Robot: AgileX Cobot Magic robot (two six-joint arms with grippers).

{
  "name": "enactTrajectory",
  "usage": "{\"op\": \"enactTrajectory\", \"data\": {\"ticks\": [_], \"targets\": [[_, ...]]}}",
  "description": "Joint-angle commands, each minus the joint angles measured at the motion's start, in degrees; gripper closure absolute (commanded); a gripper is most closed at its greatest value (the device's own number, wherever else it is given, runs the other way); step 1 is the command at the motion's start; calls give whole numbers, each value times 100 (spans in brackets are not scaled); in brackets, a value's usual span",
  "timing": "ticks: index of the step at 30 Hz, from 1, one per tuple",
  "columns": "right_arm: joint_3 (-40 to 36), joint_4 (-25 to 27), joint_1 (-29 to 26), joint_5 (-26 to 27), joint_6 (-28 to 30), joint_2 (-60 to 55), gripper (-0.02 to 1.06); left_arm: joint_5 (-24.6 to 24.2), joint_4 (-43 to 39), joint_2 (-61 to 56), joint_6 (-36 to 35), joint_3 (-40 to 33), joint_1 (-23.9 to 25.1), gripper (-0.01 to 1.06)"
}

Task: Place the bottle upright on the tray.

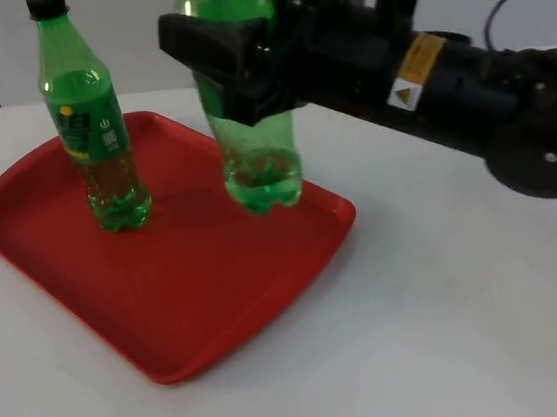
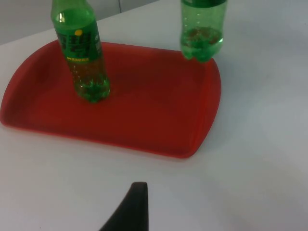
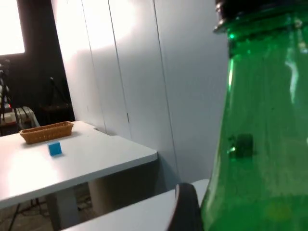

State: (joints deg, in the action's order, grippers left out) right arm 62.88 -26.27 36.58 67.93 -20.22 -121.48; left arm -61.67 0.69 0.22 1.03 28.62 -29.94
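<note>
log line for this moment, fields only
right gripper: shut on labelled bottle, upright at tray far edge | other labelled bottle: standing on tray | left gripper: waiting

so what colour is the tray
Red; the tray shows best in the left wrist view.

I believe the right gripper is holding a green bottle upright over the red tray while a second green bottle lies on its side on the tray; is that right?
Not quite: the second green bottle is not lying on its side; it stands upright on the red tray, as the top view shows. The rest holds: the right gripper holds the other green bottle upright at the tray's edge.
</note>
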Motion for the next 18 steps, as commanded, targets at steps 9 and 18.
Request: {"op": "enactTrajectory", "data": {"ticks": [9,18], "targets": [[1213,-365,14,203,-440,-971,105,12,-11,-22,-1,-30,-38,0],[1978,-514,223,203,-428,-1702,105,12,-11,-22,-1,-30,-38,0]]}}
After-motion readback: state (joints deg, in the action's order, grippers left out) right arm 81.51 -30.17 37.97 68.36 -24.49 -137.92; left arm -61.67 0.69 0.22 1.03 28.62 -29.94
